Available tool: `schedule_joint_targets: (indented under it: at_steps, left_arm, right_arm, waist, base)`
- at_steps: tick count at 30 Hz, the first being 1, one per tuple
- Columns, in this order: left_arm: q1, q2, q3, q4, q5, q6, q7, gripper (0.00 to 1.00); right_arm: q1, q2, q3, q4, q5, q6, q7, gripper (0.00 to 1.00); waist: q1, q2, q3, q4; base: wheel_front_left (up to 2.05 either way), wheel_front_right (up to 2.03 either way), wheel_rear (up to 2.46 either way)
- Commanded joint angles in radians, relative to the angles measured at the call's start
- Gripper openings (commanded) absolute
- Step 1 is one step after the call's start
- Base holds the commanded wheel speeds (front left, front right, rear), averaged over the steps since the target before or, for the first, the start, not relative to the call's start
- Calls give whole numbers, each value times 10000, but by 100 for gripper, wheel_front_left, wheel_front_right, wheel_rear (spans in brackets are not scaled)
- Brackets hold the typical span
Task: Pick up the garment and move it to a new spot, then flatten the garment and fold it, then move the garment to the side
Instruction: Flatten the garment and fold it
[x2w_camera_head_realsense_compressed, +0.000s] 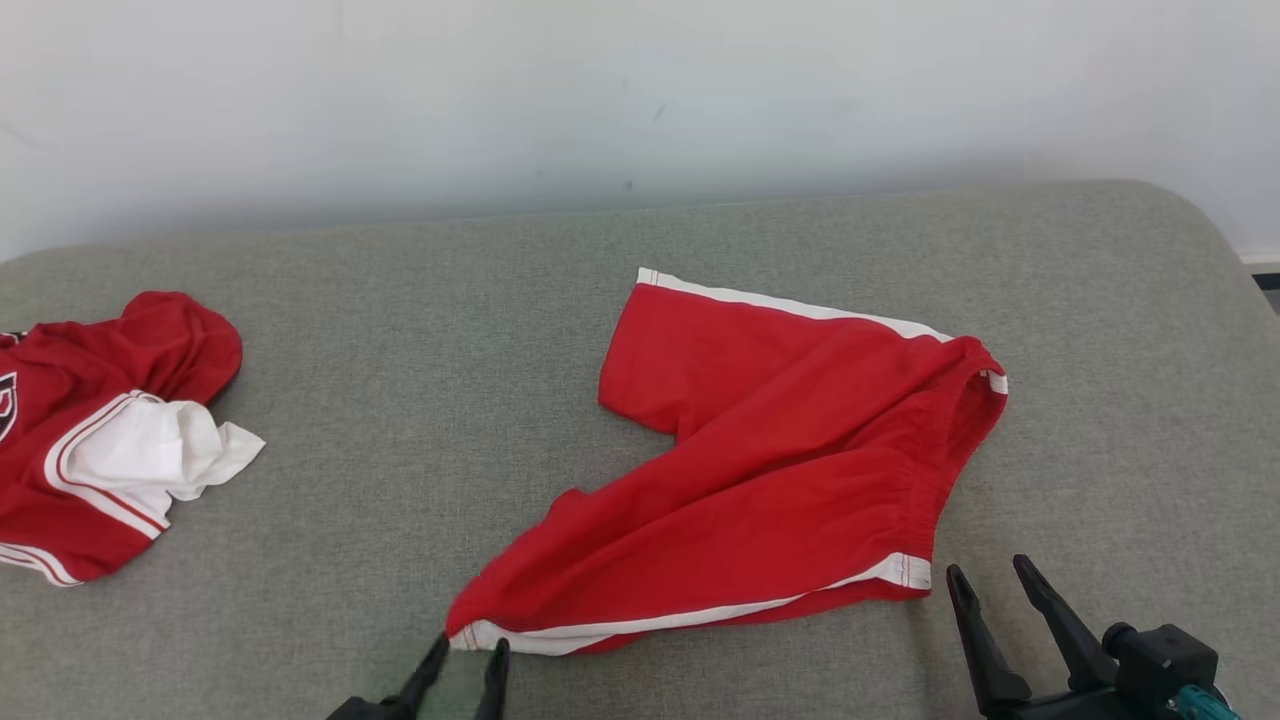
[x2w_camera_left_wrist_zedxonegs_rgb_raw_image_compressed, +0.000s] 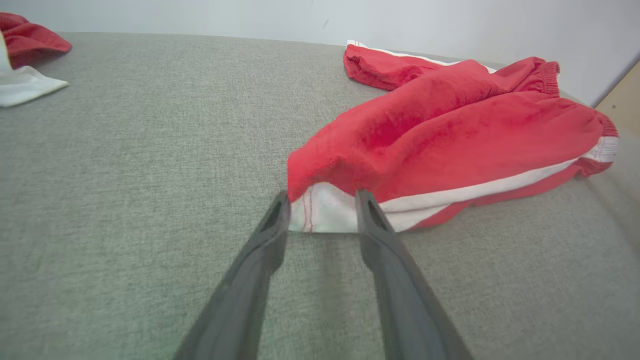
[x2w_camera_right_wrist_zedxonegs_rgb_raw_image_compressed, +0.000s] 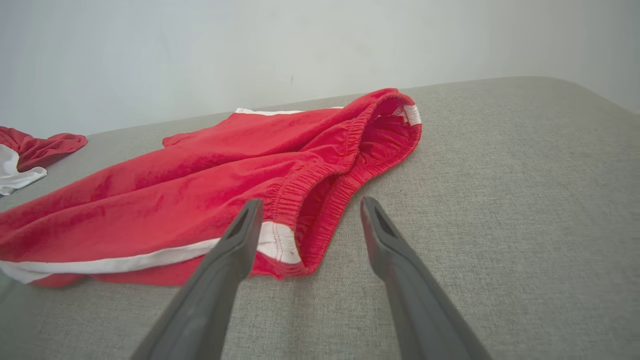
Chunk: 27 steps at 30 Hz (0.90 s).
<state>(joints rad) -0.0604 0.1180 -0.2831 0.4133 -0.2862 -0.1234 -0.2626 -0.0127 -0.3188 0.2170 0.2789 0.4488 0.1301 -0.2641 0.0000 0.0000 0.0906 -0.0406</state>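
Head view gives me a table (x2w_camera_head_realsense_compressed: 400, 330) covered in grey woven fabric, with a rounded far-right corner, standing against a plain pale wall (x2w_camera_head_realsense_compressed: 600, 100) (a few small dark specks on the paint). The covering lies smooth and taut.

The red shorts (x2w_camera_head_realsense_compressed: 790, 470) lie on the table, right of its middle and somewhat nearer its near edge than the wall. Their elastic waistband faces the table's right edge and both legs point toward its left, splayed into a V. One leg reaches toward the far side; the other slants down to the near edge. The long axis therefore runs diagonally, from the table's near edge left of middle up to the waistband on the right. A white stripe follows each outer side seam. The cloth is not flat: the waistband gapes in the right wrist view, and the near leg is rumpled.

A red jersey (x2w_camera_head_realsense_compressed: 90, 450) with white trim sits crumpled at the table's left edge, well apart from the shorts.

My left hand (x2w_camera_head_realsense_compressed: 470, 645) is at the table's near edge with its fingers parted; the near leg's white hem lies between the tips, unpinched. My right hand (x2w_camera_head_realsense_compressed: 988, 567), further right along that edge, is just beside the waistband's near corner, spread wide and holding nothing.
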Motion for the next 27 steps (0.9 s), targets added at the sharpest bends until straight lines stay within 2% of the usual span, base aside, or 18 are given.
schedule_joint_targets:
  at_steps: [1, 14, 27]
  left_arm:
    - [185, 25, 89, 18, 81, -17, -25, 100]
    - [20, 109, 505, 229, 261, -78, -25, 100]
    - [-754, 388, -244, 1038, -77, -62, -23, 100]
  right_arm:
    - [153, -33, 19, -35, 79, 16, -11, 100]
    - [39, -268, 460, 59, -122, 16, -11, 100]
    - [-983, -592, 1621, 1101, 2, 16, -11, 100]
  waist:
    - [0, 0, 11, -32]
    - [0, 0, 177, 18]
    - [0, 0, 210, -138]
  base:
    - [0, 0, 0]
    - [0, 0, 0]
    - [0, 0, 0]
